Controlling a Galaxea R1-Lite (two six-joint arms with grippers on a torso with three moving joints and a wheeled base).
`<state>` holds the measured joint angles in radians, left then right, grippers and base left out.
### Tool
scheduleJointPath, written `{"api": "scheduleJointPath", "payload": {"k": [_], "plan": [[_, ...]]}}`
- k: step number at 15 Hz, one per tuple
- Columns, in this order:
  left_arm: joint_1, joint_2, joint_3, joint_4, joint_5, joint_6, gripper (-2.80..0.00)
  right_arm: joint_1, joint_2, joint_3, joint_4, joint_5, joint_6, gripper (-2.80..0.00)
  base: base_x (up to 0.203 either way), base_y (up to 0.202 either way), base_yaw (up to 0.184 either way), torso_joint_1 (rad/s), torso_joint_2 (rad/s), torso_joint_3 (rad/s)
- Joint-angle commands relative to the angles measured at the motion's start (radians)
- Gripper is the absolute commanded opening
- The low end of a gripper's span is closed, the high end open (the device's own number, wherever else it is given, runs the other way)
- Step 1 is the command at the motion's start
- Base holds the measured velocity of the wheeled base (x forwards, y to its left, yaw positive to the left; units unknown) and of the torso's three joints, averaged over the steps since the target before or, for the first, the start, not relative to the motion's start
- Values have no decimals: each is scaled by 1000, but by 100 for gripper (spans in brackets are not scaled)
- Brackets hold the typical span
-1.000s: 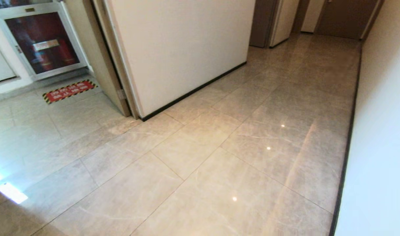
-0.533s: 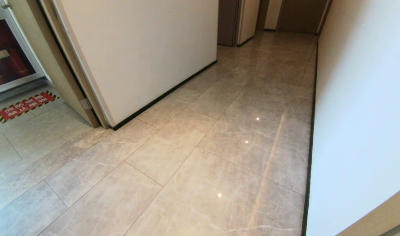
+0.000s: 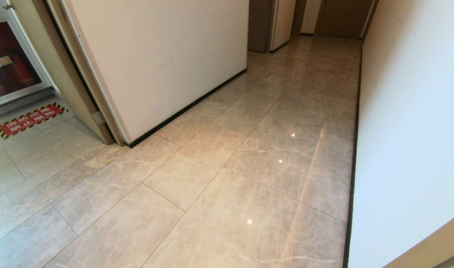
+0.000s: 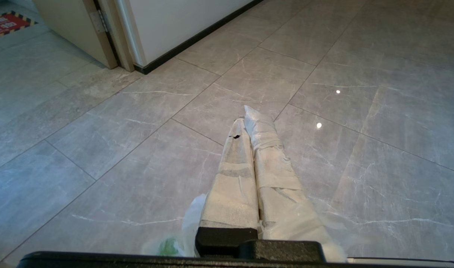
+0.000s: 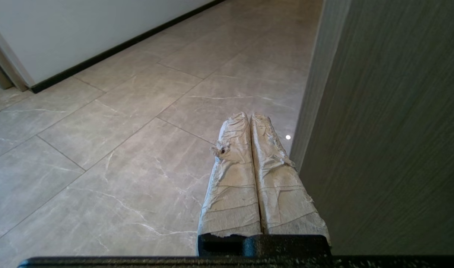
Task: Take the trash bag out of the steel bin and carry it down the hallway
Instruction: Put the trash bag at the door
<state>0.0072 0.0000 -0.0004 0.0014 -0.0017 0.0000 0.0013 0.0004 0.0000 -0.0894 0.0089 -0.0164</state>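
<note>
While trash bag (image 4: 182,234) shows only as white film with green print beside base of left gripper (image 4: 249,119), it sits under taped fingers (image 4: 234,178), near wrist end; fingers pressed together, clenched. Whether bag is pinched between them: cannot tell. Beyond fingertips, hallway (image 3: 271,156) tiles, black baseboard (image 4: 197,37), door frame (image 4: 107,33). Right gripper (image 5: 249,117) clenched, nothing held, grey panel (image 5: 390,130) just beside it.

Hallway (image 3: 271,156) tiles glossy, marbled stone. Trash bag (image 4: 189,230) thin white plastic. Left gripper (image 4: 249,115) fingers wrapped in rough, wrinkled tape. Wall (image 3: 405,111) matt.
</note>
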Motion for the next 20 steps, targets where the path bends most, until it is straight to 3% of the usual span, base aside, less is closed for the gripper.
{"api": "scheduleJointPath", "payload": {"k": [1,20], "plan": [[0,2,0,0,0,2,-280,0,0,38,-1,-1,0,-280,0,0,0,0,0,0],[-1,2,0,-1,-1,2,-280,0,0,37,-1,-4,7,-280,0,0,0,0,0,0]]}}
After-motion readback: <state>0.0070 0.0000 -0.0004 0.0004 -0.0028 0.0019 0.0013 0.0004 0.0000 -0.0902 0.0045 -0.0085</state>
